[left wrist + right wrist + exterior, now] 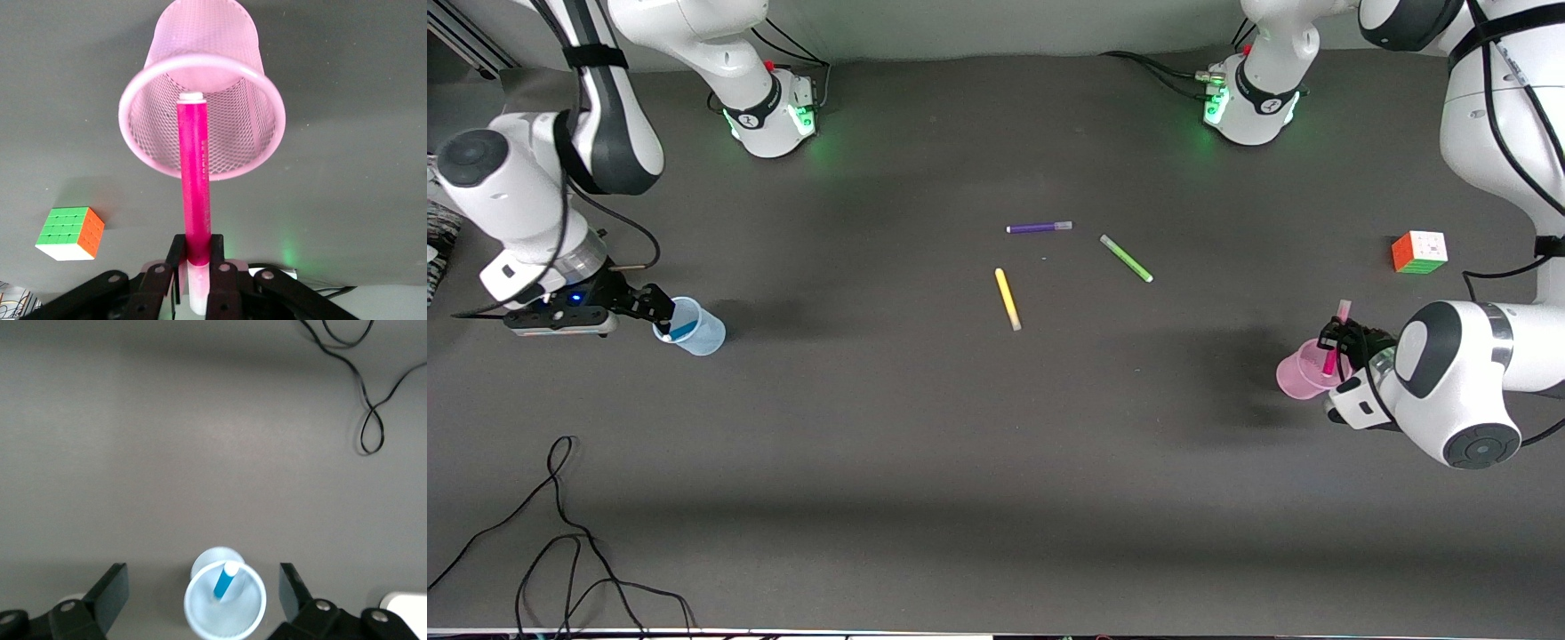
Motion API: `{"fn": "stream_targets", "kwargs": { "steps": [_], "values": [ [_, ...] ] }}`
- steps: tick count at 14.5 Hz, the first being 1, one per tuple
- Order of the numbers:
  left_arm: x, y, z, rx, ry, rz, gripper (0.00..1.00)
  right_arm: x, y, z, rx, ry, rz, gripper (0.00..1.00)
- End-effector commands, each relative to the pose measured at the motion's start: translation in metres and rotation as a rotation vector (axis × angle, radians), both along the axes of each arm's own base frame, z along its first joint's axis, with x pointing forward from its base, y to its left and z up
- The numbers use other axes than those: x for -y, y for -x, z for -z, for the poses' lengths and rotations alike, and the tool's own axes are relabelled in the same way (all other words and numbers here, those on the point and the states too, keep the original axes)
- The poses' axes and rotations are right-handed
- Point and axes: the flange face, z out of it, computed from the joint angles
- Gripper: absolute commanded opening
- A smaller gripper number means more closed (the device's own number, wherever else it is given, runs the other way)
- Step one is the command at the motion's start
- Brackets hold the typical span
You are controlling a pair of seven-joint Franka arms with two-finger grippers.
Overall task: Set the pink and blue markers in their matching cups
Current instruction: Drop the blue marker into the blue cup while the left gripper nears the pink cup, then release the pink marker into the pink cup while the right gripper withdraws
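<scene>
My left gripper (1336,345) sits over the pink cup (1300,371) at the left arm's end of the table, fingers (175,257) clamped on the pink marker (193,193) near its pale cap end. Marker points down into the cup mouth, white tip inside the rim; can't tell if the tip touches the cup's bottom. In my left wrist view the cup wall is a fine mesh.

My right gripper (660,313) hangs over the blue cup (694,327) at the right arm's end, fingers (110,593) spread wide either side of it, holding nothing. Blue marker (223,581) stands tilted inside the blue cup, pale end up near the rim.

Mid-table, three loose markers lying flat: purple marker (1039,228) farthest from the front camera, green marker (1126,259) at about 4 o'clock from it, yellow marker (1008,299) at about 7 o'clock from the purple one. Cube puzzle (1419,252) sits at roughly 1 o'clock from the pink cup. Black cable (560,542) loops near the front edge.
</scene>
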Motion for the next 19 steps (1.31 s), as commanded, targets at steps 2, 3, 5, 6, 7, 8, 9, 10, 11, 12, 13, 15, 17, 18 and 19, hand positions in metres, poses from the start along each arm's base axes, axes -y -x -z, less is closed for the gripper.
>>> {"fn": "stream_targets", "kwargs": {
  "steps": [2,3,5,6,7,8,9,10,11,12,13,15,17,18,19],
  "values": [
    [0.005,-0.009,0.012,0.024,-0.020,0.004,0.67,-0.017,-0.007,-0.091,-0.141,-0.121,0.043,1.00],
    [0.005,-0.011,0.014,0.031,-0.017,0.008,0.89,-0.018,-0.005,-0.113,-0.157,-0.123,0.041,1.00],
    [0.004,-0.012,0.006,0.042,-0.017,0.012,1.00,-0.023,0.012,-0.151,-0.142,-0.133,0.029,1.00],
    [0.003,-0.015,-0.002,0.053,-0.019,0.010,1.00,-0.022,0.022,-0.166,-0.124,-0.140,0.028,1.00],
    [0.001,-0.022,-0.013,0.080,-0.023,0.007,1.00,-0.022,0.028,-0.173,-0.126,-0.141,0.027,1.00],
    [-0.004,-0.031,-0.032,0.123,-0.035,0.002,1.00,-0.019,0.031,-0.181,-0.122,-0.143,0.025,1.00],
    [-0.007,-0.038,-0.050,0.160,-0.044,-0.004,1.00,-0.018,0.031,-0.184,-0.123,-0.141,0.023,1.00],
    [-0.007,-0.039,-0.064,0.185,-0.051,-0.019,1.00,-0.018,0.029,-0.182,-0.127,-0.136,0.022,1.00],
    [-0.012,-0.037,-0.077,0.203,-0.060,-0.037,1.00,-0.019,0.026,-0.183,-0.124,-0.132,0.021,1.00],
    [-0.012,-0.035,-0.093,0.225,-0.060,-0.042,1.00,-0.019,0.022,-0.183,-0.123,-0.129,0.021,1.00],
    [-0.006,-0.032,-0.111,0.255,-0.059,-0.032,1.00,-0.021,0.018,-0.187,-0.116,-0.127,0.020,1.00],
    [0.002,-0.024,-0.155,0.353,-0.055,-0.017,1.00,-0.033,0.015,-0.192,-0.108,-0.130,0.018,1.00],
    [0.007,-0.010,-0.190,0.443,-0.008,-0.032,1.00,-0.037,0.015,-0.191,-0.116,-0.123,0.009,1.00],
    [0.009,-0.002,-0.201,0.476,0.003,-0.035,1.00,-0.037,0.013,-0.191,-0.117,-0.117,0.005,1.00],
    [0.002,0.006,-0.212,0.510,0.005,-0.050,1.00,-0.035,0.010,-0.191,-0.119,-0.112,0.002,1.00]
  ]
}}
